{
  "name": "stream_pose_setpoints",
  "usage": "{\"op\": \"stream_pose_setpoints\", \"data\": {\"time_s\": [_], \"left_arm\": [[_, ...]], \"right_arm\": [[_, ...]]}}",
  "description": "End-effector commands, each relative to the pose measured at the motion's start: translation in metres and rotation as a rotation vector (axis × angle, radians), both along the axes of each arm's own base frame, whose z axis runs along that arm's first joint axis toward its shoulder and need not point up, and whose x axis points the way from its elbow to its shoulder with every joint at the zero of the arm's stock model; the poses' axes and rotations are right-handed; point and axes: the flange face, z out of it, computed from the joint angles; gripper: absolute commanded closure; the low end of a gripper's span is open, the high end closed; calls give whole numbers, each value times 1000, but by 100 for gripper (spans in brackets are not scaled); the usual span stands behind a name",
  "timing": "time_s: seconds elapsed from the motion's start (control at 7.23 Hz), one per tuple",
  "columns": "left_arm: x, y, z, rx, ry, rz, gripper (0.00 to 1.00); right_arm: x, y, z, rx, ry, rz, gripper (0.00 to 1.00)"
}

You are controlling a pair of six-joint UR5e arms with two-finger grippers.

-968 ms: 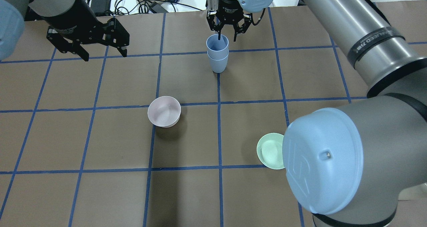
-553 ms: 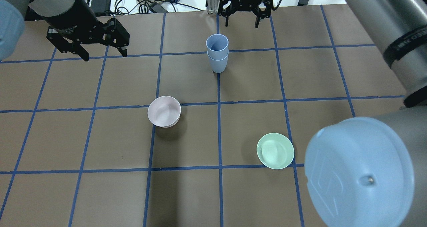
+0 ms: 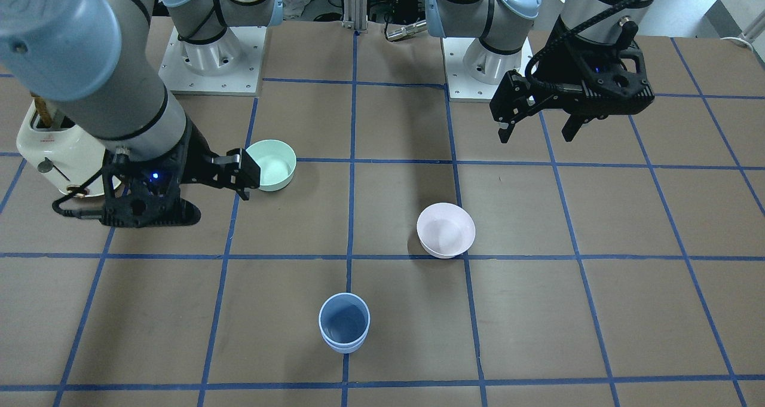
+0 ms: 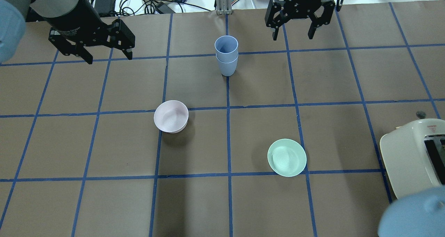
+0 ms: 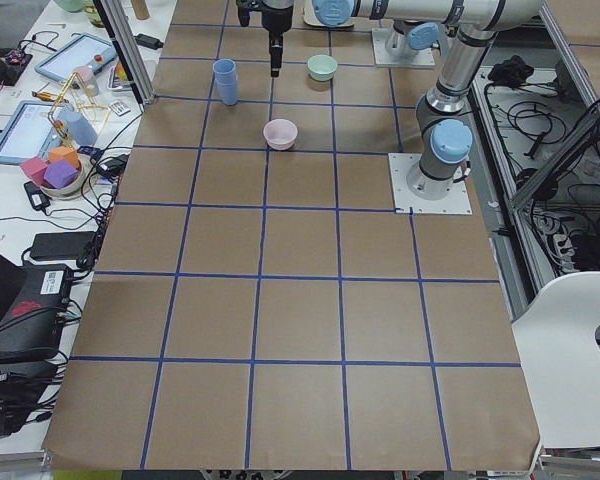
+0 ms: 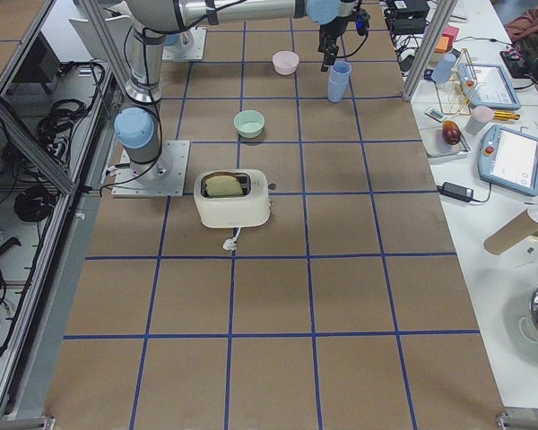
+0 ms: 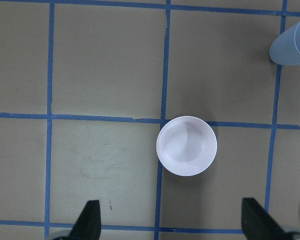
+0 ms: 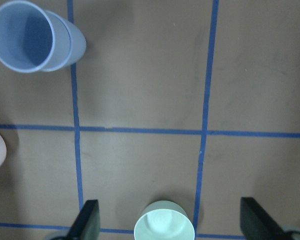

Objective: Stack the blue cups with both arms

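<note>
The two blue cups (image 4: 226,56) stand nested, one inside the other, upright on the far middle of the table. They also show in the front-facing view (image 3: 343,323) and the right wrist view (image 8: 35,37). My right gripper (image 4: 292,37) is open and empty, up in the air to the right of the stack and apart from it; it also shows in the front-facing view (image 3: 245,174). My left gripper (image 4: 109,57) is open and empty, hovering far left of the stack, and shows in the front-facing view (image 3: 536,135) too.
A pale pink bowl (image 4: 171,116) sits left of the table's middle, below my left wrist camera (image 7: 186,145). A mint-green bowl (image 4: 286,157) sits at the right front. A white toaster (image 4: 413,157) stands at the right edge. Cables and clutter lie beyond the far edge.
My right gripper has drawn away from the top of the cup stack and moved right. The right arm has swung out of the view, uncovering the toaster. The left arm has not moved.
</note>
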Motion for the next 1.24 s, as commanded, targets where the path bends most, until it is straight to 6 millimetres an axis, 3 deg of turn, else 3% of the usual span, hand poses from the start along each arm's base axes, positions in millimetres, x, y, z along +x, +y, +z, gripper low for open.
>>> {"op": "stream_pose_setpoints", "data": {"time_s": [0.0,0.14,1.11], "left_arm": [[0,0,0,0,0,0,0],[0,0,0,0,0,0,0],[0,0,0,0,0,0,0]], "right_arm": [[-18,62,21,-10,47,1,0],[-17,65,32,-53,66,2,0],[-25,93,-3,-69,78,5,0]]}}
